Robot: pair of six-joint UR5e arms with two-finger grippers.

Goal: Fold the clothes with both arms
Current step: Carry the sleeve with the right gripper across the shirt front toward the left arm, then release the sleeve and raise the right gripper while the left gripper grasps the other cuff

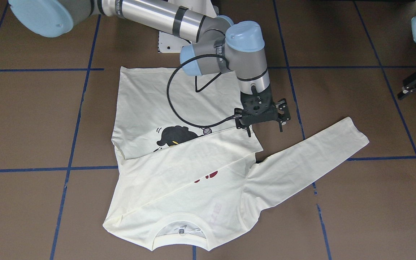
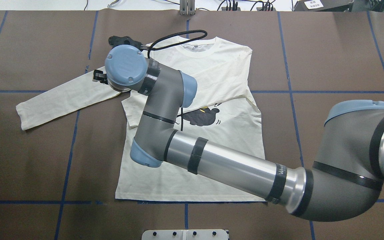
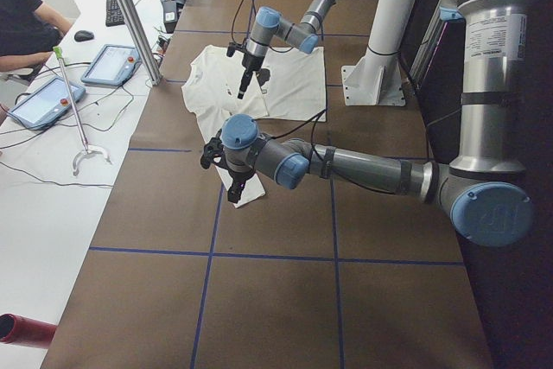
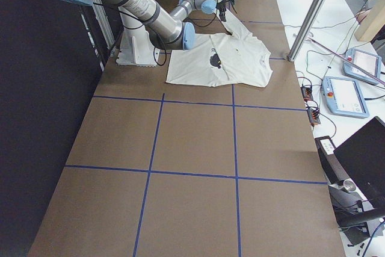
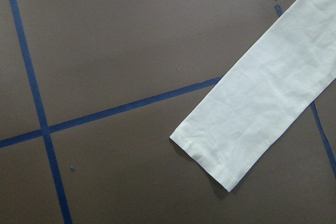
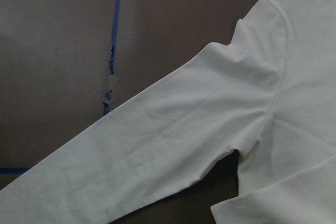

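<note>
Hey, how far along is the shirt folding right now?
Done: one sleeve is folded across the T-shirt, partly covering the cat print. In hand: the right gripper hovers open near the armpit of the outstretched sleeve, the left gripper over its cuff; neither grips cloth. Left: folding that sleeve in, then the body.

Brown table (image 1: 338,216) gridded with blue tape lines (image 1: 31,69). White desk (image 3: 34,239) alongside holds two tablets (image 3: 110,65) and cables

T-shirt (image 1: 179,180) | cream, flat | one sleeve folded across chest, other outstretched
</note>
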